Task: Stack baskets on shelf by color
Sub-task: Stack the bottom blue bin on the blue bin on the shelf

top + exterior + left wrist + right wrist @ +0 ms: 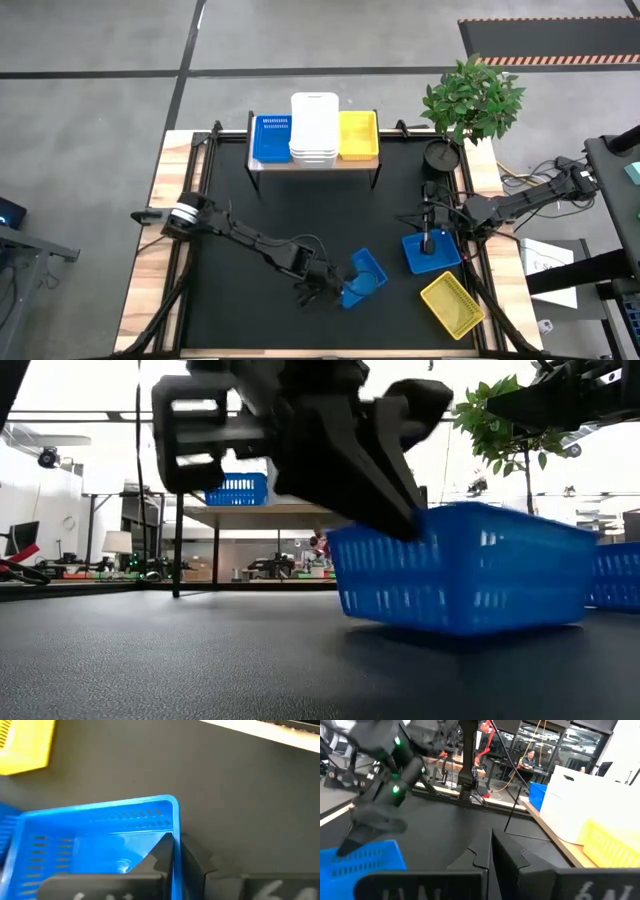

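One blue basket (364,279) in left gripper (338,292).

The left hand (335,290) is dark, and the basket (366,277) in its grip is bright blue with slotted walls. Just beyond it lies a yellow basket (452,305). Far from both hands, the light wooden shelf (315,163) carries blue, white and yellow baskets over the black table (300,215).

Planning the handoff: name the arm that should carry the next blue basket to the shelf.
Left. The left gripper is shut on the wall of a blue basket tilted off the table. The right gripper hangs over another blue basket, shut and holding nothing.
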You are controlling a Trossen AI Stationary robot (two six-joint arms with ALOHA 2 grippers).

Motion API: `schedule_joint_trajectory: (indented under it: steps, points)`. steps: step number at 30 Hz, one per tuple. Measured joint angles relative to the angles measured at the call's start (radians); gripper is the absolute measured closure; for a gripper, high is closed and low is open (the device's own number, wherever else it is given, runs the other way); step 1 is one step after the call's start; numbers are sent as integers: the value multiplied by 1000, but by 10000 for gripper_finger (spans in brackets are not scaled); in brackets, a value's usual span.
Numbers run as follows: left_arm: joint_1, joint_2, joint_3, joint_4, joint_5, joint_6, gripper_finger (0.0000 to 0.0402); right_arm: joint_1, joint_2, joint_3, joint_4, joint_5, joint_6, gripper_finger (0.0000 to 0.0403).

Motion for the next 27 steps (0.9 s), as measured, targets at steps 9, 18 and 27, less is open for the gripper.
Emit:
schedule_joint_trajectory:
  steps: [9, 18, 27]
  points:
    - [-44, -206, 0, -150, -182, -126, 400, 0, 0, 0, -7, 0, 5, 394]
    - [-46, -526, 0, -266, -280, -237, 401, 0, 0, 0, -20, 0, 21, 394]
    - [-20, -789, 0, -266, -503, -227, 401, 0, 0, 0, -21, 0, 19, 394]
